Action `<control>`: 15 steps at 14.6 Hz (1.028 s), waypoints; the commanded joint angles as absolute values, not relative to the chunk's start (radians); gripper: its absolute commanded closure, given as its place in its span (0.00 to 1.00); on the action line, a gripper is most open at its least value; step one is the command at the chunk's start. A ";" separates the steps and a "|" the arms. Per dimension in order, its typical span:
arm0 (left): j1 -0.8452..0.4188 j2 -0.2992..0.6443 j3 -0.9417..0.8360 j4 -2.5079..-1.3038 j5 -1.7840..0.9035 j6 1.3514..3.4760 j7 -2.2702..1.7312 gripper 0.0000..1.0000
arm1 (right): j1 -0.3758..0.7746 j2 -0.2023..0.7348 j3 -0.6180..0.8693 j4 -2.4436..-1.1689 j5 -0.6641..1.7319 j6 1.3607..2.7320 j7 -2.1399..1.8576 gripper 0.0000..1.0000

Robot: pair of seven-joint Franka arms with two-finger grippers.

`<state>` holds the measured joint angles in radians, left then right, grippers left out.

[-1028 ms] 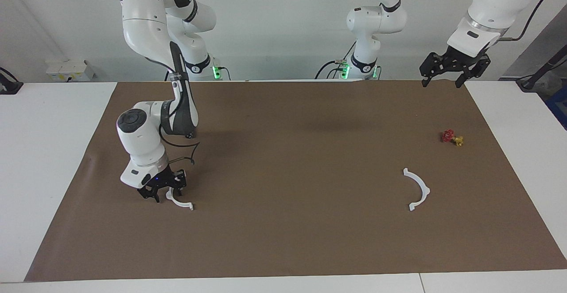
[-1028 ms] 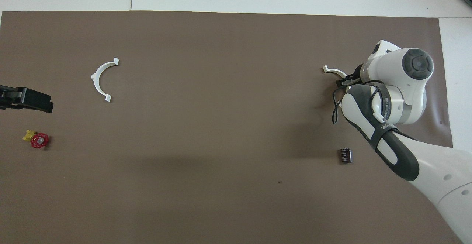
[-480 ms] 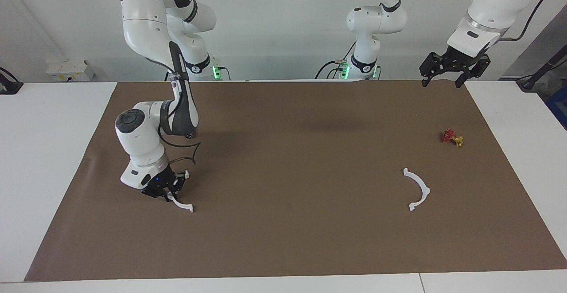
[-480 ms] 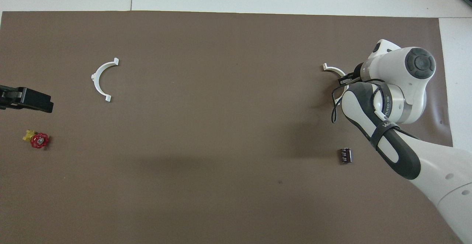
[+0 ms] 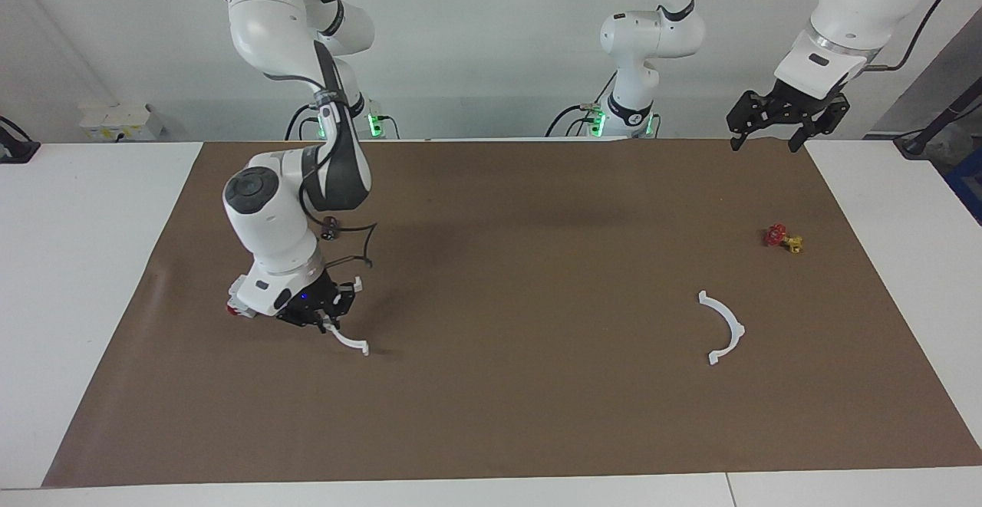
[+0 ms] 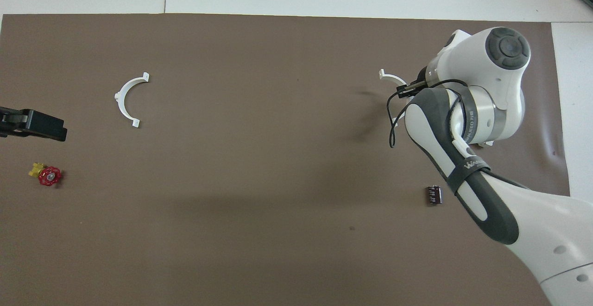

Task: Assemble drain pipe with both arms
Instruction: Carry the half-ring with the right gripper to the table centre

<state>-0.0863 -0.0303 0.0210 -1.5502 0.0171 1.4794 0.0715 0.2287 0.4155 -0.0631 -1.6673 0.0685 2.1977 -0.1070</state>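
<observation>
Facing view first: my right hand [image 5: 328,324] has clamped down on the middle of the half-ring [image 5: 349,340] and picked it off the bench [image 5: 491,430]. A second ago the fingers straddled it with the piece flat on the brown mat; now it hangs from the closed fingertips, tilted, one end dipping toward the mat, and it has shifted a bit toward the middle of the bench. So the pickup is done, I'd say (grip is at the middle of the arc). The second half-ring [image 5: 723,328] hasn't budged, flat near the left arm's end. My left hand [image 5: 782,120] hasn't moved either, waiting with its fingers spread wide and empty up over the corner nearest its base, so its grab is yet to come.

Overhead view: same story, the held half-ring [image 6: 390,78] pokes out from under the right arm's wrist, the loose one [image 6: 128,96] sits untouched, and only the left hand's [image 6: 41,125] tip shows. Writing: a strap on the right forearm has letters, too small for me to read.
</observation>
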 commanded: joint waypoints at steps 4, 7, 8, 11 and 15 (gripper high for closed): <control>-0.078 -0.060 0.017 -1.578 0.008 1.474 0.067 0.00 | 0.431 0.420 -0.064 -1.655 0.032 2.207 0.213 1.00; -0.078 -0.060 0.017 -1.578 0.008 1.474 0.067 0.00 | 0.518 0.457 -0.064 -1.671 0.028 2.278 0.308 1.00; -0.078 -0.060 0.017 -1.578 0.008 1.474 0.067 0.00 | 0.537 0.463 -0.064 -1.674 0.028 2.286 0.336 1.00; -0.078 -0.060 0.017 -1.578 0.008 1.474 0.067 0.00 | 0.577 0.468 -0.069 -1.729 0.015 2.360 0.486 1.00; -0.078 -0.060 0.017 -1.578 0.008 1.474 0.067 0.00 | 0.578 0.454 -0.066 -1.828 -0.104 2.431 0.552 1.00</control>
